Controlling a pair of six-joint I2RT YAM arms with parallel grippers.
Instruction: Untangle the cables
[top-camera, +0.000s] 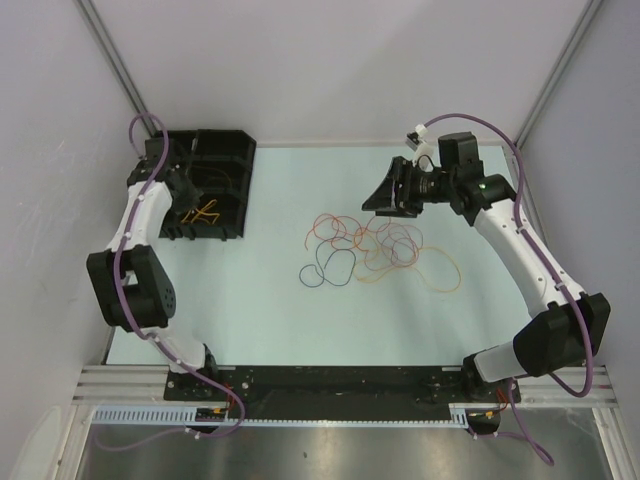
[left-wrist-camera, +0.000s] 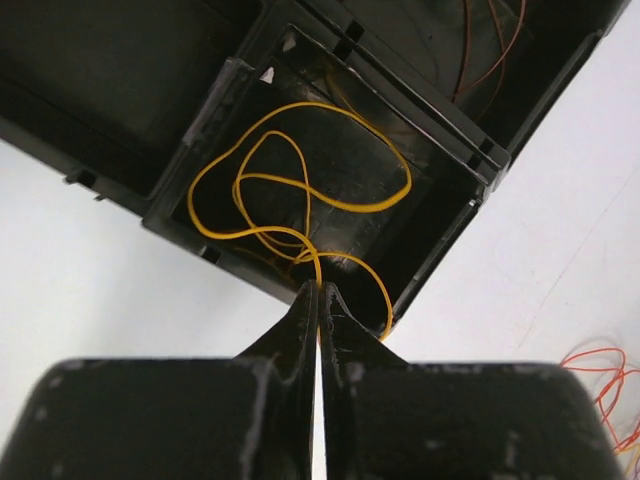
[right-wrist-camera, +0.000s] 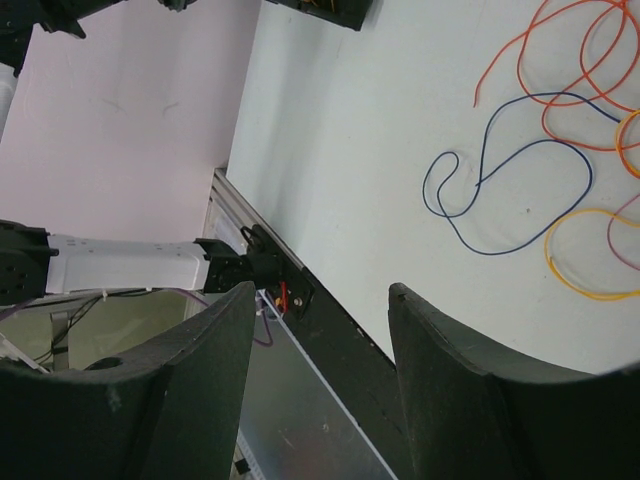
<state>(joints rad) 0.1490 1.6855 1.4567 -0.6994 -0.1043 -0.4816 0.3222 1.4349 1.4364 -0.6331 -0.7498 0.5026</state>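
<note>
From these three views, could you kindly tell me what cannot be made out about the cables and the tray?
- Top external: which of the loose cables lies over which; they are too thin to tell.
- Right wrist: those cables are cut off by the right edge.
- Left wrist: rear compartments of the tray are too dark; the shut left gripper hides the end of the yellow cable.

The left claw (left-wrist-camera: 318, 292) fills the bottom of the frame, its two dark fingers pressed together into a narrow point. A strand of the yellow cable (left-wrist-camera: 300, 190) runs straight into the seam between the tips, pinched there. The rest of that cable lies in loose loops inside one square compartment of a black divided tray (left-wrist-camera: 200, 110) at the centre of the frame. A thin orange cable (left-wrist-camera: 497, 55) curves in the neighbouring compartment at the upper right. On the white table (left-wrist-camera: 90, 260), red and orange cables (left-wrist-camera: 600, 385) show at the lower right edge.
</note>
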